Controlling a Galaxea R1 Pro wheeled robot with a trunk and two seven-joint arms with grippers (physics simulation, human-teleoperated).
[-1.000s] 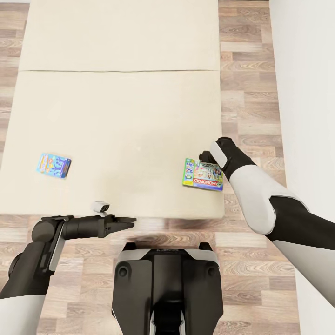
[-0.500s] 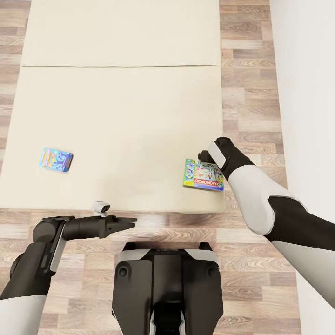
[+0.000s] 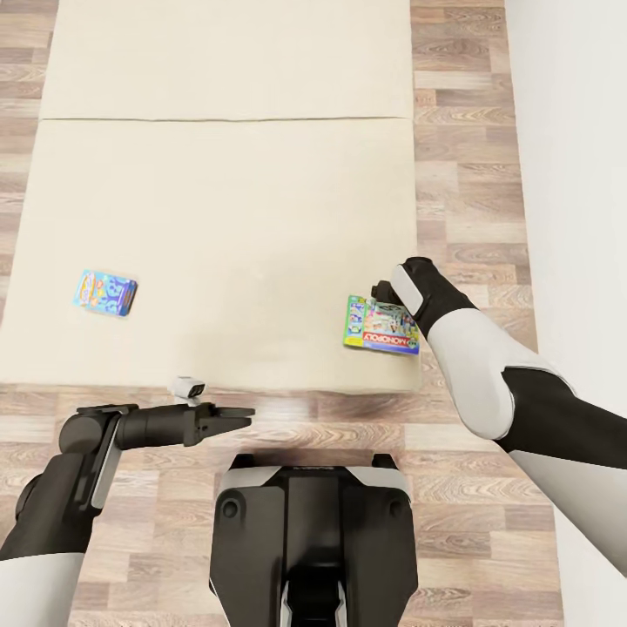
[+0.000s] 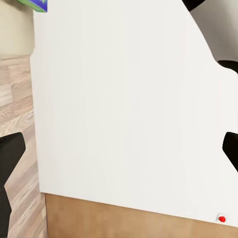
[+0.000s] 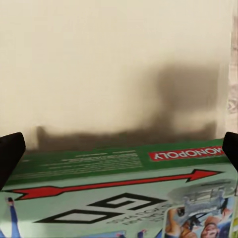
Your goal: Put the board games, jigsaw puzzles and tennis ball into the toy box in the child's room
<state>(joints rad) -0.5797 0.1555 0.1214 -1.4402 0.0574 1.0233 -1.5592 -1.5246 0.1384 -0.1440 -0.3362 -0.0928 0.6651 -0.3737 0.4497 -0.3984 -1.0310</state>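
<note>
The Monopoly box [image 3: 381,325] at four o'clock held above the bed [image 3: 218,218] looks light, stiff and flat. The right gripper [image 3: 383,292] is holding it between widely spread fingers. The left gripper [image 3: 233,416] looks open and empty.

Over the beige bed [image 3: 226,244] before me, the MONOPOLY board game [image 3: 380,326] is held in the right gripper, near the bed's right front corner; the small blue board game [image 3: 105,292] lies flat on the bed, well apart, at left.

Beige bed [image 3: 226,218]: sm blue box [image 3: 105,292]. Right gripper: Monopoly box.
</note>
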